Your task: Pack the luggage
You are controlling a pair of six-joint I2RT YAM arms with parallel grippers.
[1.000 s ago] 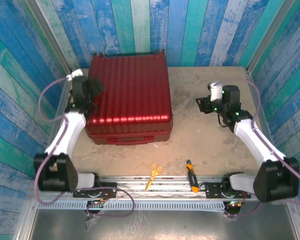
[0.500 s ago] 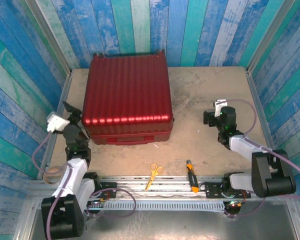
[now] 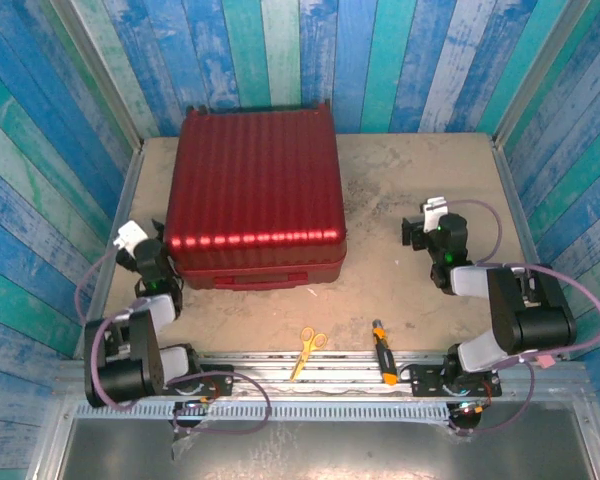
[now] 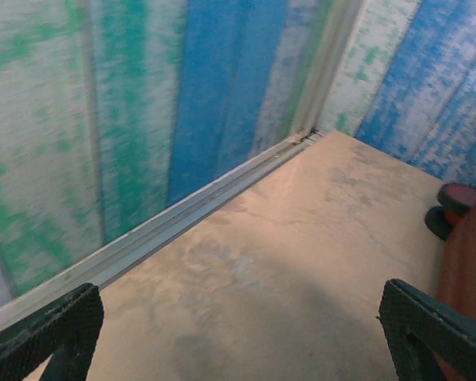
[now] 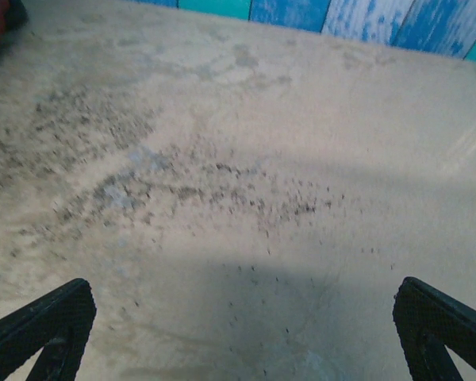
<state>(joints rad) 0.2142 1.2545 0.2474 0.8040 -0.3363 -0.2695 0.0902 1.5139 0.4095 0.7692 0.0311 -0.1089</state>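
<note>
Red suitcase [image 3: 255,190] lies shut & flat on the table [image 3: 410,170], at the back left, close to the blue-green plank wall [image 3: 380,60]. Left tool [image 3: 148,250] is above the table, just beside the suitcase's front left corner. Its fingers [image 4: 44,333] are wide apart & empty. In the left wrist pic, a black wheel [image 4: 440,222] of the suitcase shows at the right edge. Right tool [image 3: 428,228] is on the right side, well apart from the suitcase, over bare sandy table. Its fingers [image 5: 40,329] are wide apart too & hold nothing. Yellow scissors [image 3: 307,350] & an orange-black screwdriver [image 3: 383,365] lie at the front edge, btw the two arm bases.
</note>
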